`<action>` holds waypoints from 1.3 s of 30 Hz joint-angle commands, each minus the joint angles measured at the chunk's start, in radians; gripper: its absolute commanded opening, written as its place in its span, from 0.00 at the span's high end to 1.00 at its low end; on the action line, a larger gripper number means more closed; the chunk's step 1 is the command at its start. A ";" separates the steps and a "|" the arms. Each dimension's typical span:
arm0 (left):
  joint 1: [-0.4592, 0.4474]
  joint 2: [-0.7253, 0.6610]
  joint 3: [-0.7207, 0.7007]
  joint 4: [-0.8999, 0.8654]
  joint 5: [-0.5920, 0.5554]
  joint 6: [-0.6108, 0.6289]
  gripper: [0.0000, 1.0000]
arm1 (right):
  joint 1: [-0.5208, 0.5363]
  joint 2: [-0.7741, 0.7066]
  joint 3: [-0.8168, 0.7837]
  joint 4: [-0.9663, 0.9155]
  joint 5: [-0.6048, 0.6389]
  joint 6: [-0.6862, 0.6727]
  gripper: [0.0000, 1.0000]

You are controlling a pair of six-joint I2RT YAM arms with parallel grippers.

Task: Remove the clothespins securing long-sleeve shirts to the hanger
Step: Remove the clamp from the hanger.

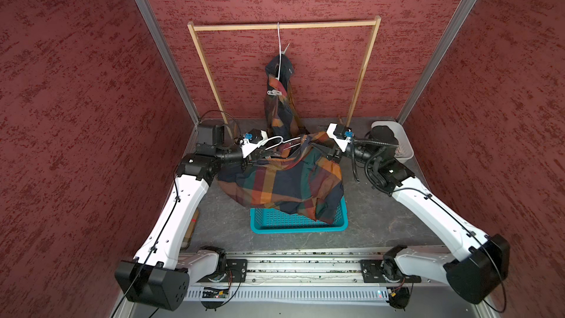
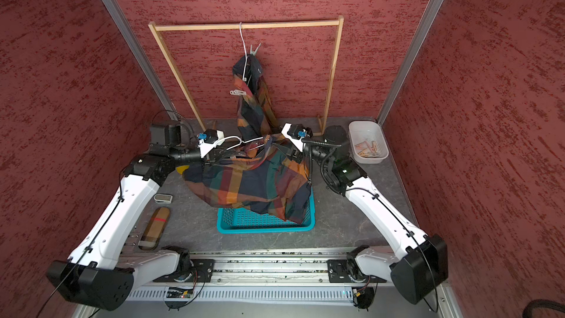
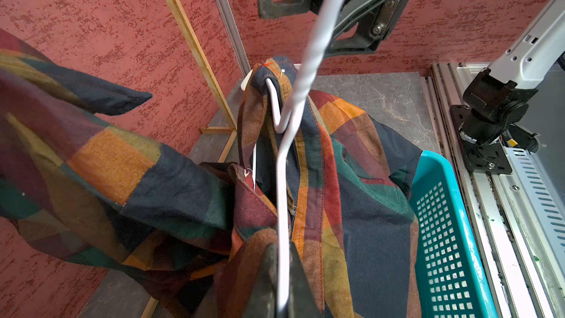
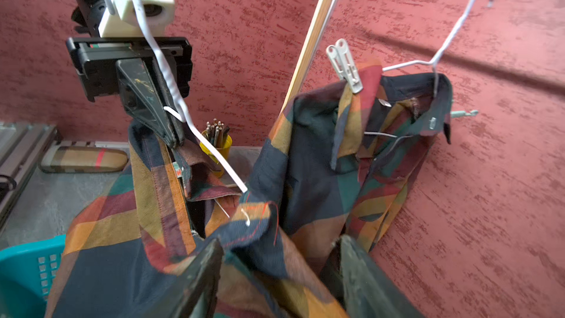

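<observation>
Honestly, in both top views the worry is the held shirt (image 1: 284, 185). It sags only partly over the blue basket (image 1: 339, 224) and seems to touch the hung shirt (image 1: 279, 102) on the wooden rack (image 1: 284, 26). A hard tug could spill it onto the table or drag its neighbour, where the grey clothespin (image 1: 274, 92) and mint clothespin (image 1: 284, 50) sit pinned. In the left wrist view, the left pincer (image 3: 281, 252) is clamped on the thin wire hanger (image 3: 282, 178), which I'd guess could twist out. In the right wrist view, the right pincer (image 4: 279, 241) stands apart with cloth between its jaws, reaching inward to face the left one.
</observation>
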 commanded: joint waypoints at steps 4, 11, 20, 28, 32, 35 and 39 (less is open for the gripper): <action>0.002 -0.003 0.052 -0.043 0.026 0.033 1.00 | 0.050 0.105 0.169 -0.295 0.040 -0.205 0.36; -0.014 0.008 0.067 -0.057 0.031 0.042 1.00 | 0.071 0.184 0.289 -0.418 0.019 -0.262 0.37; -0.024 0.001 0.071 -0.049 0.014 0.043 1.00 | 0.107 0.228 0.312 -0.451 0.066 -0.306 0.81; -0.023 -0.073 0.014 0.067 -0.022 -0.018 0.39 | 0.111 0.144 0.244 -0.346 0.077 -0.296 1.00; -0.012 -0.116 -0.004 0.135 -0.041 -0.081 0.15 | 0.107 0.129 0.236 -0.338 0.069 -0.298 1.00; 0.008 -0.172 -0.036 0.252 -0.085 -0.186 0.07 | 0.086 0.128 0.237 -0.349 0.032 -0.300 1.00; 0.082 -0.275 -0.119 0.418 -0.032 -0.310 0.06 | 0.060 0.129 0.238 -0.363 0.016 -0.309 1.00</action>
